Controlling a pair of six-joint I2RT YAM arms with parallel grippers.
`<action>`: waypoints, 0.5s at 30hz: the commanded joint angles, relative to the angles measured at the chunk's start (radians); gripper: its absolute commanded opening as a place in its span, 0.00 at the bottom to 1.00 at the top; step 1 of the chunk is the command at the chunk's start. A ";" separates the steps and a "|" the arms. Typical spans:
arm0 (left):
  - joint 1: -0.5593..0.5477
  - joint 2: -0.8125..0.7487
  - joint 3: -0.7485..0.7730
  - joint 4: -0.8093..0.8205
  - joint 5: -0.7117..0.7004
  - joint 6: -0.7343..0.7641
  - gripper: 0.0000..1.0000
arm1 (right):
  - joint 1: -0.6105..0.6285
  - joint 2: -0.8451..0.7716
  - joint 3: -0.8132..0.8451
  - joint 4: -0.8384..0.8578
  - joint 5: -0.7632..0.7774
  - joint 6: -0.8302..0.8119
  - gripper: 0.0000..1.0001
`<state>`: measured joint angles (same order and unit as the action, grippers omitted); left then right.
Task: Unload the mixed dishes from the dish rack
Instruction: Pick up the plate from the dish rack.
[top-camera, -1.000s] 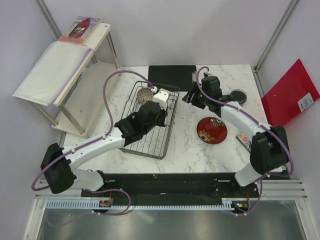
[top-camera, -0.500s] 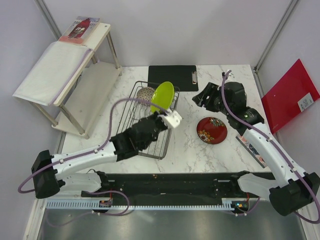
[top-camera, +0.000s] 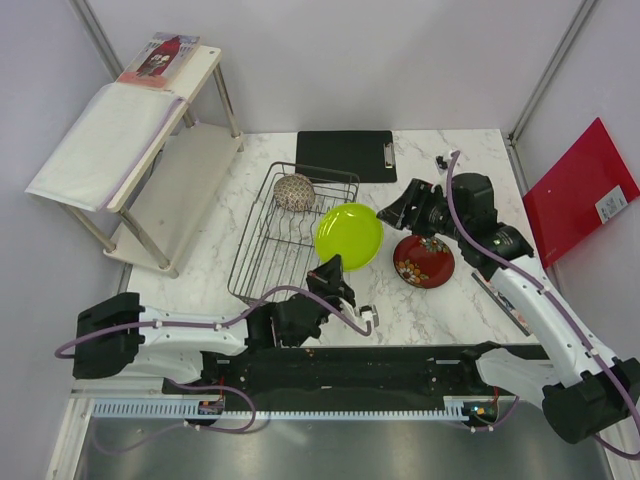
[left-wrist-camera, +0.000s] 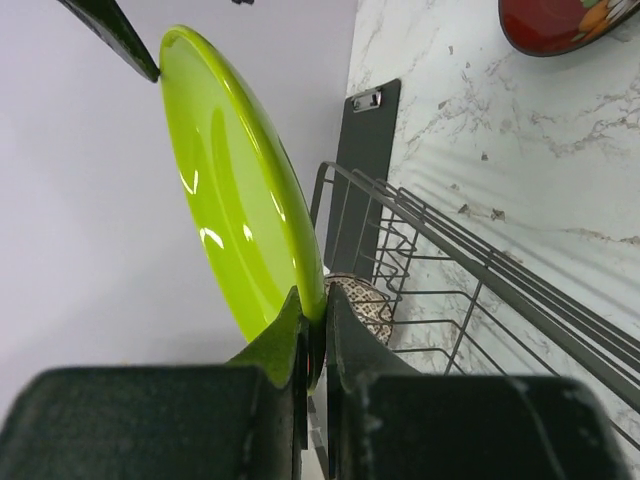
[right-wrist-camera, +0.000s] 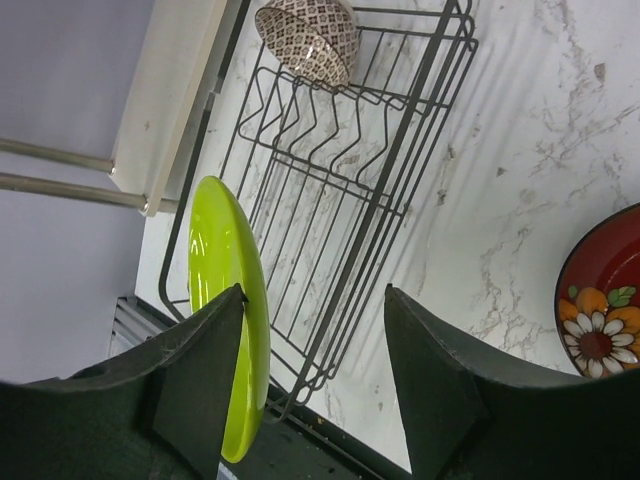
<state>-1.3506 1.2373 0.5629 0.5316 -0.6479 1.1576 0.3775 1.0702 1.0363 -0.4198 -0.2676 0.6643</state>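
Note:
The dish rack (top-camera: 285, 245) stands left of centre and holds the patterned beige bowl (top-camera: 292, 192) at its far end. My left gripper (top-camera: 333, 270) is shut on the near rim of the lime-green plate (top-camera: 348, 235) and holds it raised over the rack's right edge. The left wrist view shows the plate (left-wrist-camera: 235, 190) pinched between my fingers (left-wrist-camera: 315, 305). My right gripper (top-camera: 402, 212) is open beside the plate's right edge; in the right wrist view (right-wrist-camera: 315, 300) one finger is next to the plate (right-wrist-camera: 225, 320). The dark red plate (top-camera: 423, 260) lies on the table. The mug and glass are out of view.
A black clipboard (top-camera: 345, 155) lies at the table's far edge behind the rack. A white shelf unit (top-camera: 150, 150) stands at the left and a red folder (top-camera: 580, 190) leans at the right. The right arm crosses above the table's right side.
My left gripper lifted the lime-green plate out of the rack and drew it near and right. My right gripper rose and is now at the plate's edge.

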 joint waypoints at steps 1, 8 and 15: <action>-0.031 0.014 0.022 0.179 0.019 0.128 0.02 | 0.006 -0.021 -0.033 0.009 -0.082 -0.020 0.65; -0.039 0.063 0.048 0.177 0.028 0.137 0.02 | 0.006 -0.052 -0.038 0.019 -0.137 -0.031 0.64; -0.048 0.067 0.075 0.180 0.037 0.129 0.02 | 0.006 -0.019 -0.117 0.021 -0.180 -0.038 0.22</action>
<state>-1.3849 1.3125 0.5804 0.6220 -0.6254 1.2503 0.3817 1.0412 0.9684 -0.4137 -0.4080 0.6334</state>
